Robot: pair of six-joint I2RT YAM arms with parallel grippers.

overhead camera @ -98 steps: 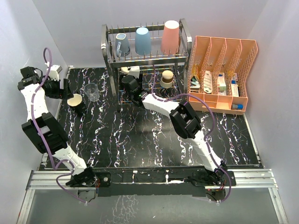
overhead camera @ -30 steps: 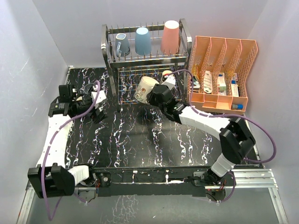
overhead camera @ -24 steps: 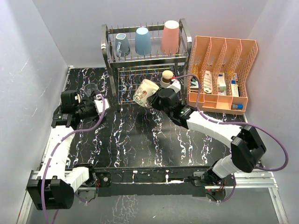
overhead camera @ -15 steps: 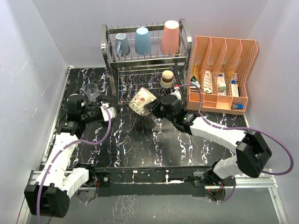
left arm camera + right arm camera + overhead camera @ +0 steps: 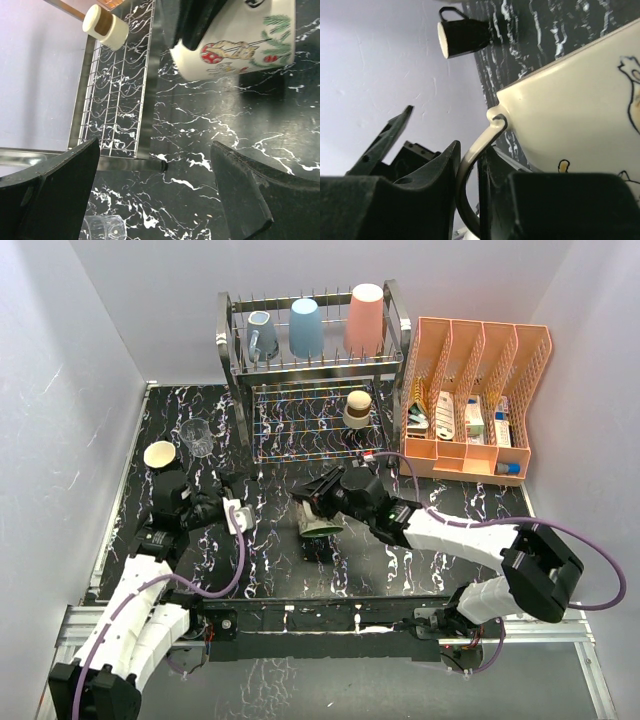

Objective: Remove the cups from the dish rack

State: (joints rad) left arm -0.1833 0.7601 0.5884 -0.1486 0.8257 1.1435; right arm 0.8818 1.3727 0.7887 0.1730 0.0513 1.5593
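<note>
Cream cup, printed with holly and figures: out of the dish rack, low over the middle of the black marbled table, tipped on its side with the mouth towards the near edge. A shadow lies apart from it on the table, so I judge it not yet set down, though contact cannot be ruled out.

Right gripper: clamped on the cup's handle, which runs up between the two fingers in the wrist view.

Left gripper: jaws spread wide, nothing between them, aimed across the table towards the held cup.

Already on the table, left side:
- black mug, upright, cream inside
- clear glass, just beyond it, nearer the rack

On the rack:
- upper tier: grey-blue mug, light-blue tumbler, salmon-pink tumbler, in a row left to right, the two tumblers mouth-down
- lower tier: brownish cup, alone, towards the right end

Orange file organizer stands right of the rack; not part of the job.

Progress, as judged: two cups unloaded, a third in transit, four left. Under halfway. The step in hand is placing the cream cup; it would need turning upright before release.
</note>
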